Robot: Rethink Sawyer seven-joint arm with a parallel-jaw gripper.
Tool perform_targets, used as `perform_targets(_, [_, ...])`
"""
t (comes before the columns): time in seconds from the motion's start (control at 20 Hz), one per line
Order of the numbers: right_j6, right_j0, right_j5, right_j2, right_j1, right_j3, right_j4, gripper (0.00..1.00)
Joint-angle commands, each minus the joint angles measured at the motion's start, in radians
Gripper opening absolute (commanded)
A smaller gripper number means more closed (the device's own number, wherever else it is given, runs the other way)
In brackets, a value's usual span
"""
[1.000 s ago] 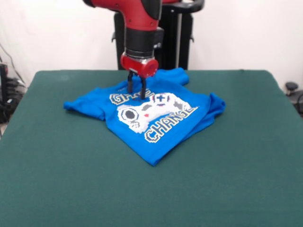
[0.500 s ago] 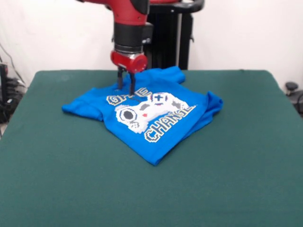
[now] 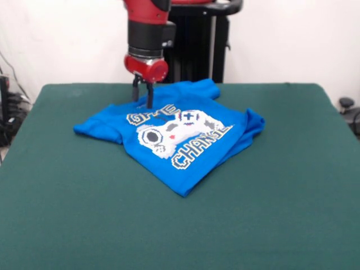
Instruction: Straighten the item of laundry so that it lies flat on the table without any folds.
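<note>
Laundry here is one small blue T-shirt (image 3: 180, 135) lying print-up near the middle of the green table (image 3: 84, 214), a bit toward the far side. At its left a sleeve (image 3: 93, 128) points out flat. Above the shirt's far left part hangs the gripper (image 3: 143, 97), its two dark fingers spread well apart, nothing between them; I judge they do not hold cloth, though whether the tips touch the shirt I cannot tell. In the middle the controller print (image 3: 174, 132) looks smooth, and the hem comes to a folded point toward the camera. At the right the cloth is doubled under and bunched (image 3: 253, 125). Such thin cotton should be light, soft and limp; it will drag on felt. A good hold, I think, is the bunched right edge, pulled outward
</note>
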Motion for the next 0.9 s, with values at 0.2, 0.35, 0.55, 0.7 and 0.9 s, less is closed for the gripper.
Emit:
perform_targets(0.2, [0.123,0.017,0.008,0.174,-0.013,0.066,0.021,1.00])
perform_targets(0.35, [0.156,0.038,-0.032,0.200,-0.029,0.074,0.052,1.00])
perform_targets(0.55, [0.184,0.075,-0.062,0.206,-0.053,0.073,0.098,1.00])
perform_targets(0.7, [0.186,0.102,-0.092,0.190,-0.060,0.055,0.128,1.00])
perform_targets(0.9, [0.151,0.109,-0.078,0.185,-0.047,-0.022,0.146,1.00])
